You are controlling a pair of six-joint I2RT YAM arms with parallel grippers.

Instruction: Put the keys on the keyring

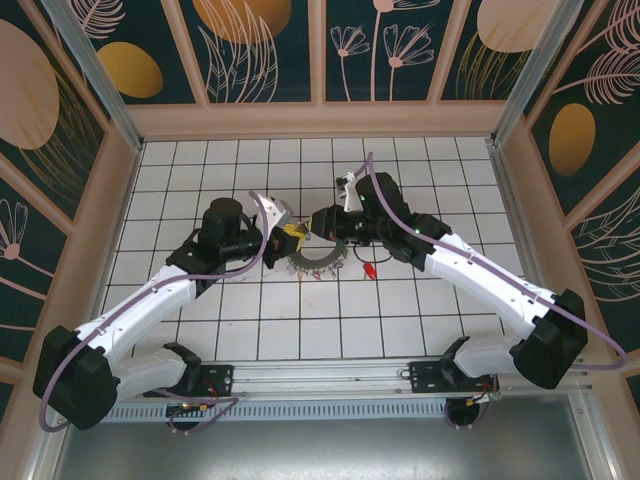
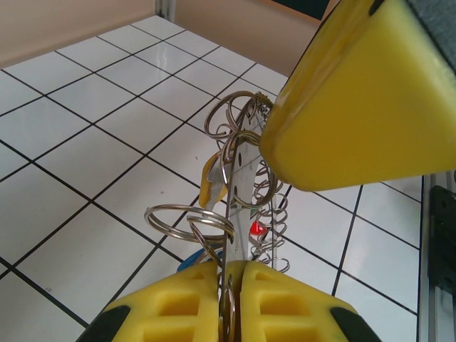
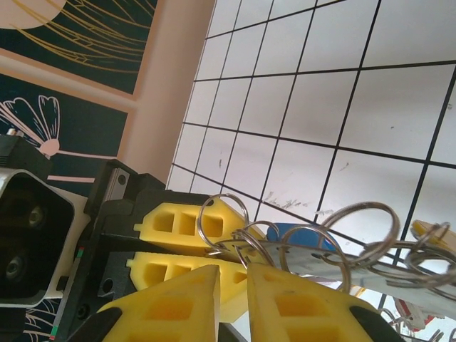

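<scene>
My left gripper [image 1: 290,238] [image 2: 229,274] is shut on the keyring [image 1: 318,263] [image 2: 229,214], a flat metal hoop held above the tiles. Several small split rings and keys hang on it. I can pick out a yellow-headed key [image 2: 209,182], a blue-headed key [image 3: 306,239] and a red-headed key [image 1: 370,268] [image 2: 258,229]. My right gripper [image 1: 326,222] [image 3: 234,274] faces the left one across the bunch. Its jaws stand a narrow gap apart, and a split ring [image 3: 222,222] lies just past their tips. One of its fingers [image 2: 356,92] looms beside the ring bunch in the left wrist view.
The floor is white tile with black grid lines [image 1: 260,320]. Beige walls [image 1: 310,120] enclose it at the back and sides. A metal rail [image 1: 320,378] runs along the near edge between the two arm bases.
</scene>
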